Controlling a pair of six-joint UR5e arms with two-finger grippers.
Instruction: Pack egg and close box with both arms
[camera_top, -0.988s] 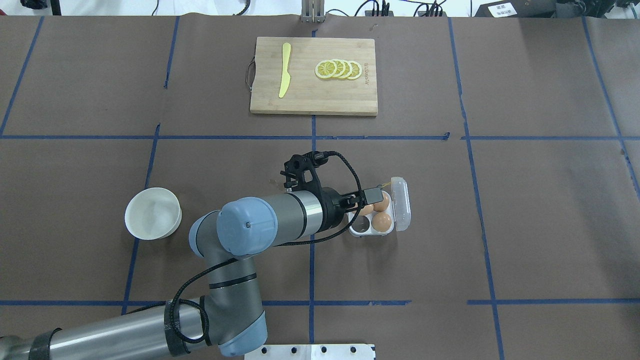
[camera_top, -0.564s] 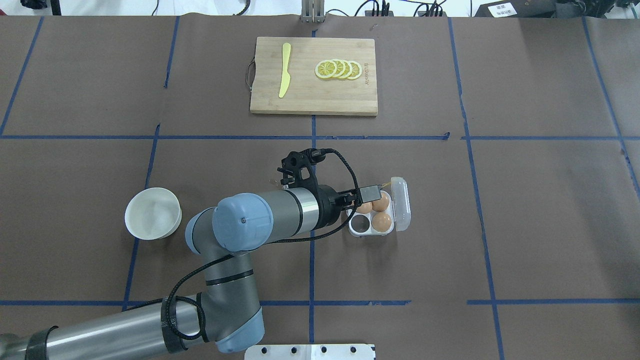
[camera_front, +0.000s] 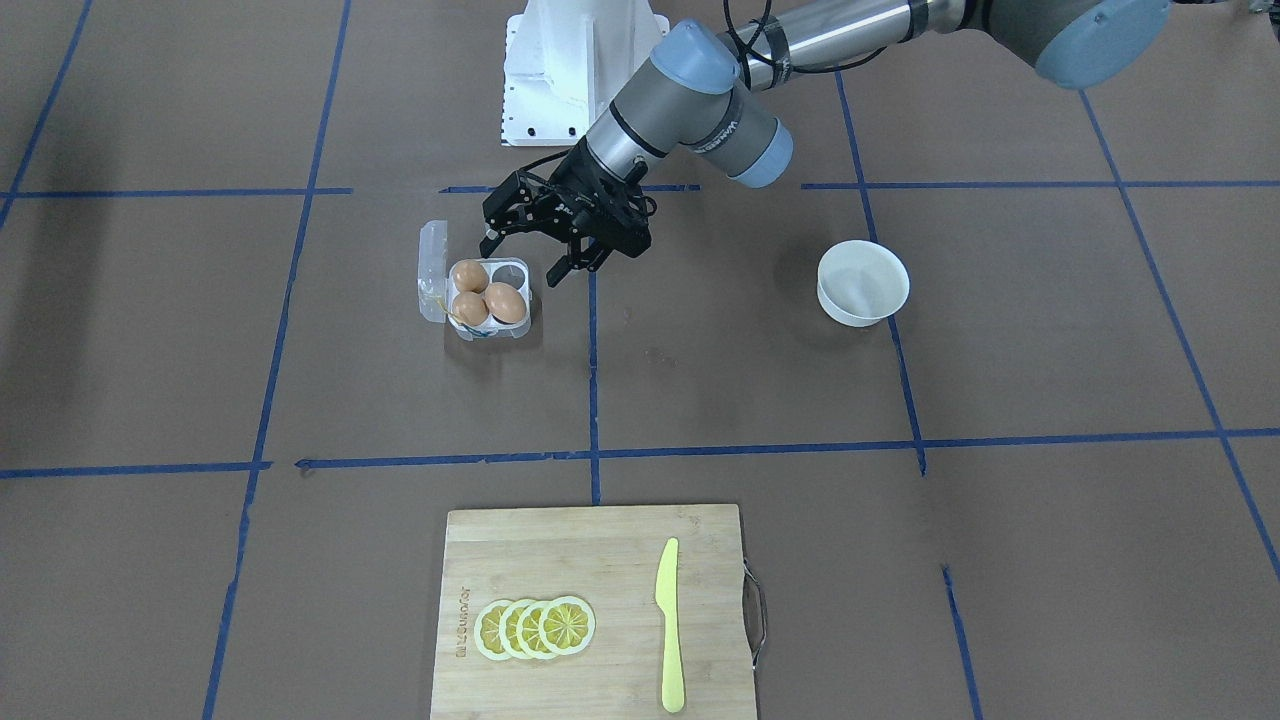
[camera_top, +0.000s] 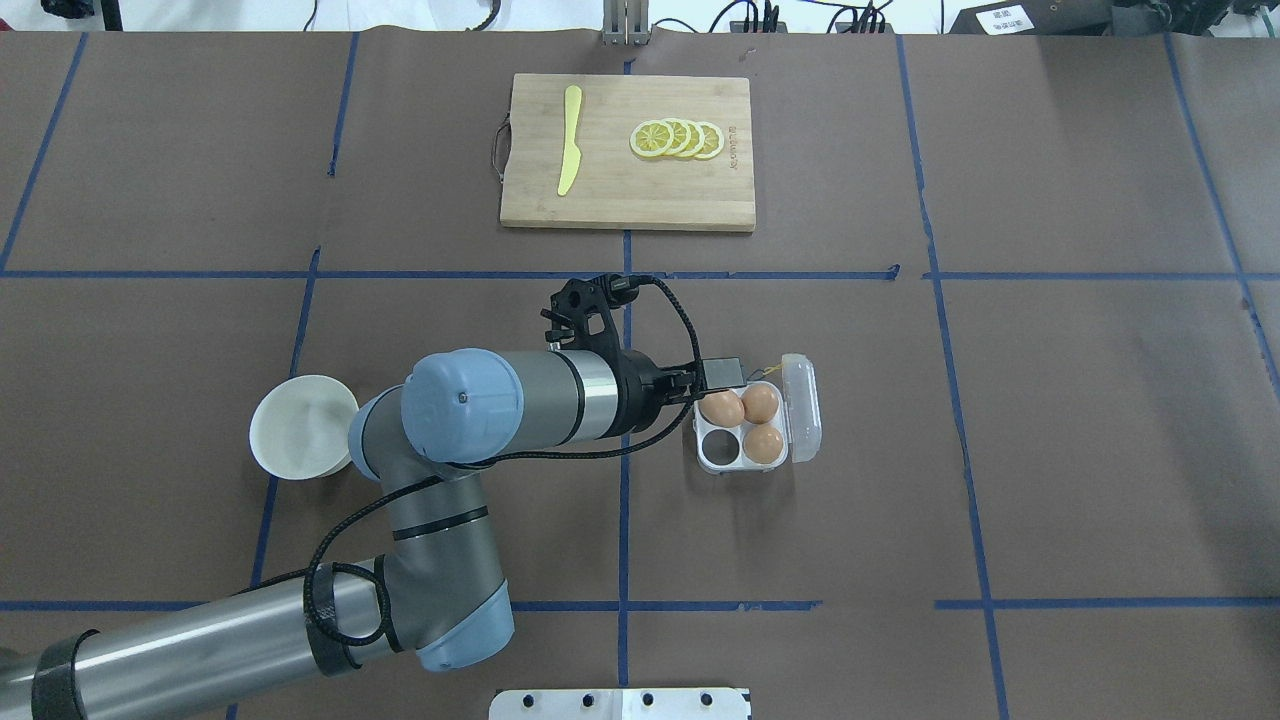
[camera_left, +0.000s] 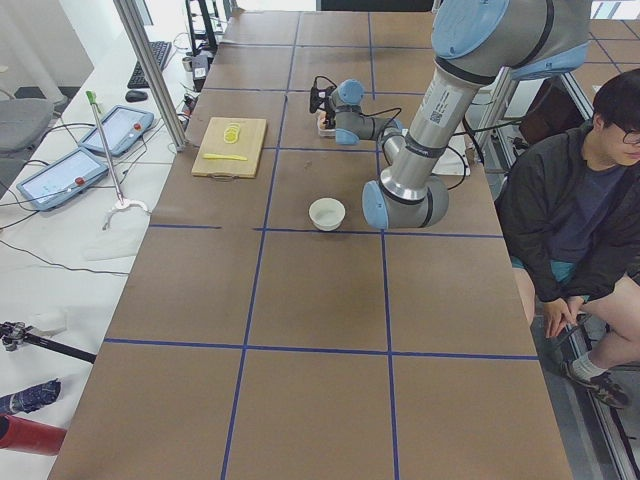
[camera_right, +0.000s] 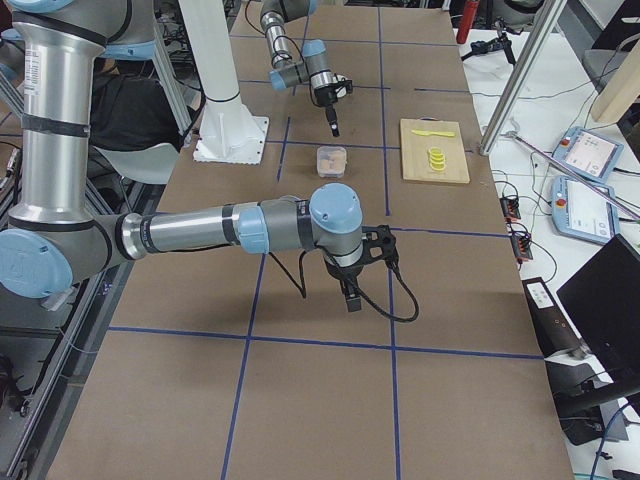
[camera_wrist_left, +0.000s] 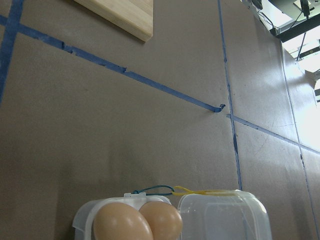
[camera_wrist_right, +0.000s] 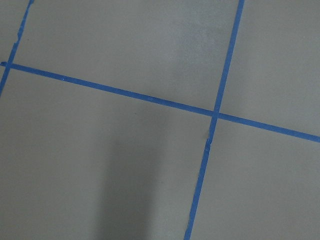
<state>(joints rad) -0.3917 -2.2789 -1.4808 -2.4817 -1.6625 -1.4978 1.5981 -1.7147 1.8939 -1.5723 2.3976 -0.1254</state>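
Note:
The clear egg box stands open at mid-table with its lid laid out to the right. Three orange-brown eggs sit in its cups: the egg in the far-left cup, and two more. The near-left cup is empty. My left gripper is open and empty, just left of the box and above the table. The left wrist view shows two eggs and the yellow strand. My right gripper hangs over bare table far from the box; it is empty, but I cannot tell whether it is open or closed.
A white bowl stands left of the arm's elbow. A wooden cutting board at the far middle carries a yellow knife and lemon slices. A seated person is beside the table.
My left gripper has drawn back from over the box to the left, uncovering the egg in the far-left cup. The elbow has swung left toward the bowl.

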